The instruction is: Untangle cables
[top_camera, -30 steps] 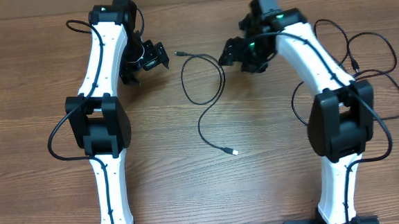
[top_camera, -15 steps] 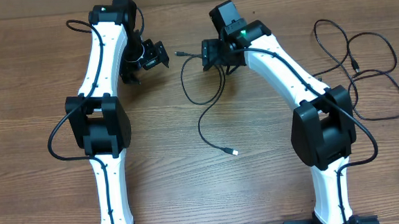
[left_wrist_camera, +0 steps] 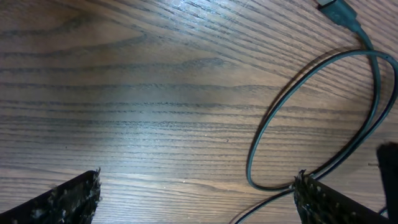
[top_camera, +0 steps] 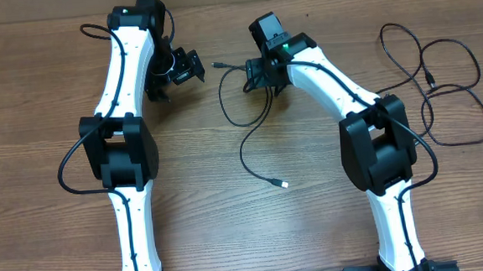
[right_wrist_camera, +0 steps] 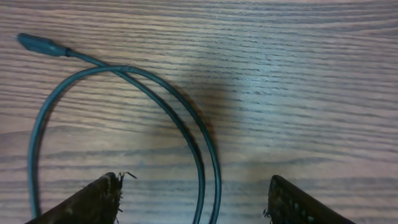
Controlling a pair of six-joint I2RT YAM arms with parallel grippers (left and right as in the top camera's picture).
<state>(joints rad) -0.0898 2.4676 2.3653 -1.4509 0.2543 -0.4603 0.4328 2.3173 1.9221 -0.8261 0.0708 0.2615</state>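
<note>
One thin black cable (top_camera: pixel 243 152) lies alone mid-table, looped at the top, with a silvery plug (top_camera: pixel 283 184) at its lower end. My right gripper (top_camera: pixel 259 74) hovers over that loop, open. In the right wrist view two strands of the cable (right_wrist_camera: pixel 205 155) run between its fingers (right_wrist_camera: pixel 90 202), untouched, and the far plug (right_wrist_camera: pixel 37 43) lies top left. My left gripper (top_camera: pixel 189 67) stands open beside the loop. Its wrist view shows the cable loop (left_wrist_camera: pixel 267 130) passing by the right finger (left_wrist_camera: pixel 329 202). A second cable (top_camera: pixel 432 79) lies in loose loops at the far right.
The wooden table (top_camera: pixel 46 97) carries only the cables and both arms. The right arm's elbow (top_camera: pixel 377 148) stands between the two cables. The left arm's elbow (top_camera: pixel 123 151) is at the left.
My right arm has swung left, from beside the loop to over its right side. Its jaws stay open. The left arm and both cables have not moved.
</note>
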